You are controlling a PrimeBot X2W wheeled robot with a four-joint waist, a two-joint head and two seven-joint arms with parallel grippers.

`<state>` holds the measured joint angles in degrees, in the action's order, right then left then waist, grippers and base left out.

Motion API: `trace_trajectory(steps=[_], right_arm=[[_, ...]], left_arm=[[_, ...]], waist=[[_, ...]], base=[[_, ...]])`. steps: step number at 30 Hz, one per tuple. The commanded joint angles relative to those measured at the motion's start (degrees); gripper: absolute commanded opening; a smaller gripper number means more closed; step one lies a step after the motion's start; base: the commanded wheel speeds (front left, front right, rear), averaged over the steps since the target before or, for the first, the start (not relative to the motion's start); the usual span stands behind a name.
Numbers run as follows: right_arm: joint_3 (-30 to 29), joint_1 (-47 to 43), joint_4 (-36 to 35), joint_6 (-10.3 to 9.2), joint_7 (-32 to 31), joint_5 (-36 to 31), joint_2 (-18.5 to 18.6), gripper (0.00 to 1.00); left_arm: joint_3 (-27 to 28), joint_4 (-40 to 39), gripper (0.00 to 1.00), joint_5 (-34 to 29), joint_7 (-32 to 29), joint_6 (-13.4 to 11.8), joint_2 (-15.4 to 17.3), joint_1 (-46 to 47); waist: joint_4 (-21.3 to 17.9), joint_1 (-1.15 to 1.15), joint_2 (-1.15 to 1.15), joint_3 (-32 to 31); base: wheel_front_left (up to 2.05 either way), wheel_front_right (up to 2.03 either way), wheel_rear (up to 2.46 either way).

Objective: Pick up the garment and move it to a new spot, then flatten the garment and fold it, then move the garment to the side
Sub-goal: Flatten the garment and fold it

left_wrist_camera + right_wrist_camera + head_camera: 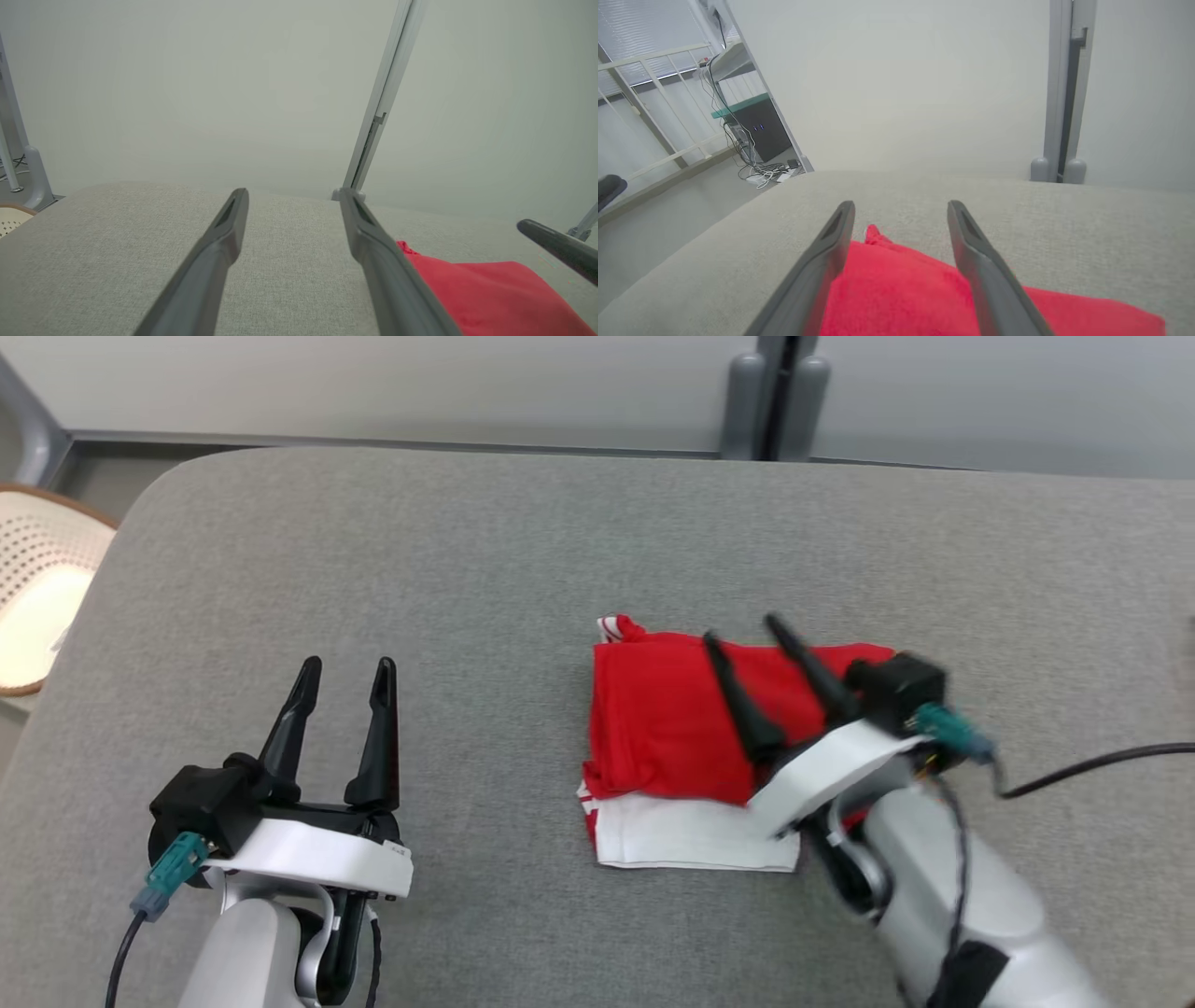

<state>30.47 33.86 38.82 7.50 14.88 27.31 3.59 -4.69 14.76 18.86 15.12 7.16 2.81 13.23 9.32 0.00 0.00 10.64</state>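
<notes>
the folded red-and-white garment (663,728) lies right of centre on the grey table (467,569), slightly longer side to side, white hem toward the robot. the right gripper (741,628) hovers over it, fingers spread, holding nothing. the left gripper (348,663), also spread wide, sits well apart.

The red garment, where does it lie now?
In the head view the garment lies folded on the grey table, right of centre, beneath the open right gripper, apart from the left gripper.

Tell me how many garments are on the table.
1: a folded red and white garment, lying right of centre on the grey table. Whether another piece is tucked inside its folds cannot be told.
</notes>
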Motion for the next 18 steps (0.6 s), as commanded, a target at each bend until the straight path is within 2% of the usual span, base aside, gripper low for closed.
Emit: trace_trajectory(steps=[1, 6, 9, 13, 18], right_arm=[[-2.73, -0.49, -1.03, -0.05, 0.39, -2.36, 1.65, 1.00], [-13.44, -6.06, -9.55, -0.03, 0.35, -12.43, 3.34, 1.00], [-17.55, -10.24, -14.74, -0.05, 0.36, -17.26, 4.58, 1.00], [-22.83, -15.47, -20.52, -0.03, 0.36, -19.90, 3.89, 1.00], [-26.45, -19.68, -24.03, -0.04, 0.36, -20.28, 2.67, 1.00]], left_arm=[[0.36, -0.53, 1.00, -0.56, -0.02, -0.01, 0.23, -0.46], [0.86, -1.55, 1.00, -0.86, -0.02, 0.06, 0.25, -1.12], [0.79, -1.89, 1.00, -1.14, -0.02, 0.09, 0.22, -1.20], [0.55, -2.13, 1.00, -1.14, -0.02, -0.05, 0.23, -1.67], [0.08, -2.65, 1.00, -1.23, -0.02, -0.56, 0.22, -2.62]], waist=[[-1.75, 0.00, 0.00, -0.93], [-4.59, 0.00, 0.00, -1.89], [-5.90, 0.00, 0.00, -2.40], [-6.79, 0.00, 0.00, -2.79], [-7.20, 0.00, 0.00, -3.14]], base=[[0.00, 0.00, 0.00], [0.00, 0.00, 0.00], [0.00, 0.00, 0.00], [0.00, 0.00, 0.00], [0.00, 0.00, 0.00]])
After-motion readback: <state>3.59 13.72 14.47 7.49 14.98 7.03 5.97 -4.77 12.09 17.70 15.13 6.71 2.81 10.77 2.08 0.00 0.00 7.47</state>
